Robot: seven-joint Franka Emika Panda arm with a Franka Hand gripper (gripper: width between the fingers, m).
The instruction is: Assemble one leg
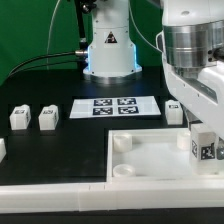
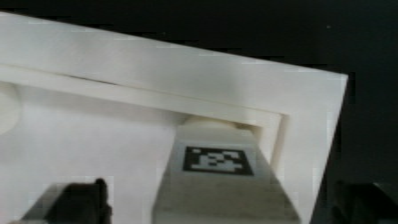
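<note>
Leg upright in open end effector, positioned at corner of white panel, exterior view's right. Four spare legs located on table.

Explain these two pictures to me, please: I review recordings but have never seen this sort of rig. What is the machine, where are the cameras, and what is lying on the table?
The machine is a single robot arm with a two-finger gripper. One picture is from a camera standing off the arm, the other from a camera on its wrist, looking down past the fingers.

On the black table lies a large white panel with round corner sockets. Behind it lies the marker board, a flat sheet of printed tags that only helps the cameras. Four loose legs, small white blocks, stand at the exterior view's left and right.

Another tagged leg sits at the gripper, over the panel's corner at the exterior view's right. The wrist view shows it against that corner. The fingers are open and do not clamp it.
</note>
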